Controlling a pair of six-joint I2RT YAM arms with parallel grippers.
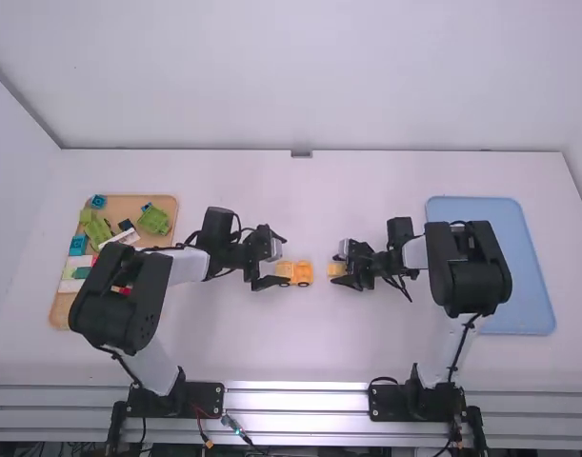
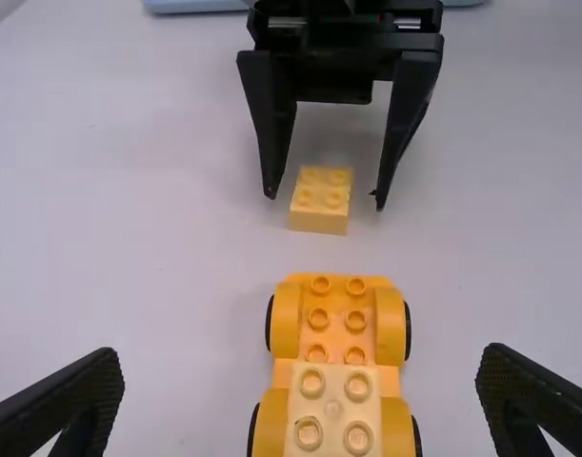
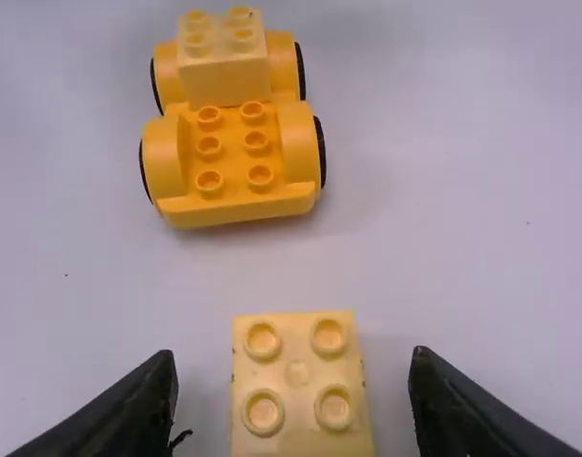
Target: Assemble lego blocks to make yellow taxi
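Note:
My left gripper (image 1: 271,262) stands open around the rear of the yellow car base (image 1: 302,273). In the left wrist view the left gripper (image 2: 300,405) has its fingers apart on both sides of the car base (image 2: 336,314), whose near end carries a pale yellow block (image 2: 333,419). My right gripper (image 1: 342,267) is open over a loose pale yellow block (image 1: 336,269) on the table. In the right wrist view that loose block (image 3: 298,381) lies between the spread fingers of the right gripper (image 3: 295,376), with a gap on either side.
At the far left a tan tray (image 1: 60,309) holds several green, blue, white and red blocks. A light blue tray (image 1: 529,276) lies at the right, partly under the right arm. The car base and loose block are a short distance apart on the white table (image 1: 367,181).

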